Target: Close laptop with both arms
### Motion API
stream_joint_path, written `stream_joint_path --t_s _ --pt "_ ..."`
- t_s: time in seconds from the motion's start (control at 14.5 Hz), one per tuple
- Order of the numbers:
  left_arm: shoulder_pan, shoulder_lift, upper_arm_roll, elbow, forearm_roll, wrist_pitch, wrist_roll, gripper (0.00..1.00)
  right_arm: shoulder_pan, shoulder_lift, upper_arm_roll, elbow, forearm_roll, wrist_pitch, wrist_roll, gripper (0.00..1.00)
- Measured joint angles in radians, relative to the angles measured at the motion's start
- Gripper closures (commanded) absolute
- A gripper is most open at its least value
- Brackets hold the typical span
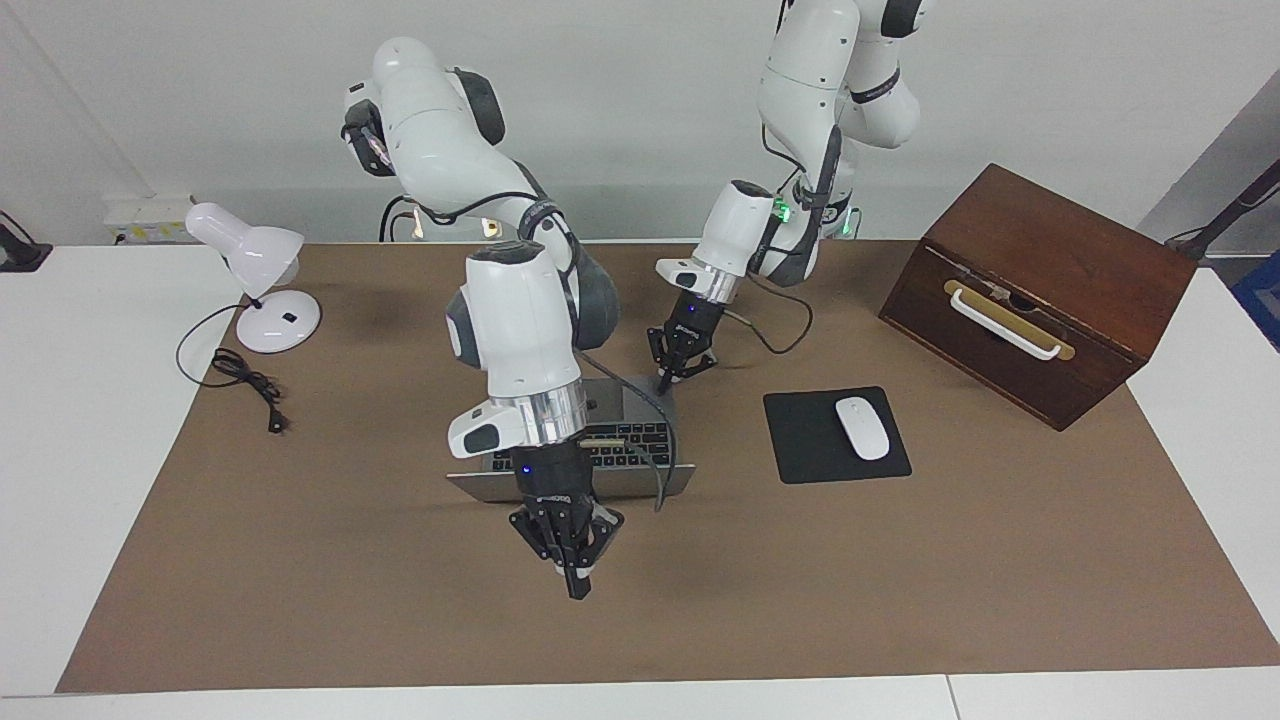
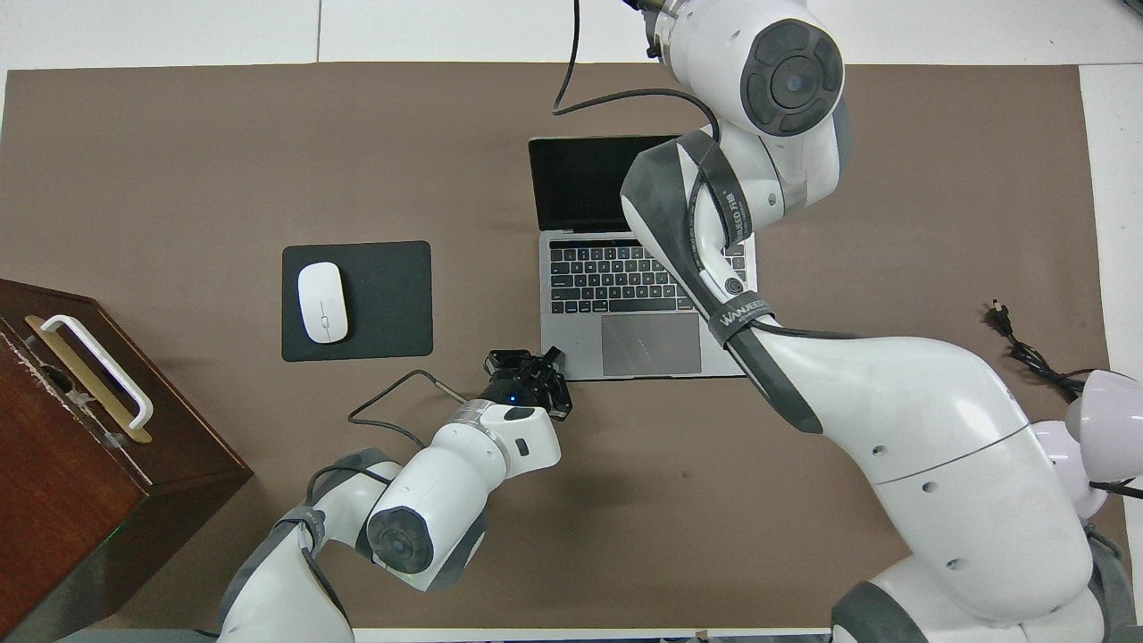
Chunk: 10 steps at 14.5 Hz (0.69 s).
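The laptop lies open on the brown mat, its dark screen tilted back and the silver back of its lid turned away from the robots. My right arm reaches across over the keyboard. Its gripper is shut and points down over the mat, close by the back of the lid; whether it touches the lid does not show. It is hidden in the overhead view. My left gripper is shut, its tips at the base corner nearest the robots, toward the left arm's end.
A black mouse pad with a white mouse lies beside the laptop toward the left arm's end. A wooden box stands at that end. A white desk lamp and its cable sit at the right arm's end.
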Motion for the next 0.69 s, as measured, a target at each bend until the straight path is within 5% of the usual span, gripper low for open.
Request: stream_joint_path --t_s 0.69 --pt "0.000 0.000 0.000 0.000 0.000 0.000 0.000 1.00 -0.021 0.000 0.000 0.001 0.182 -0.065 0.000 1.00"
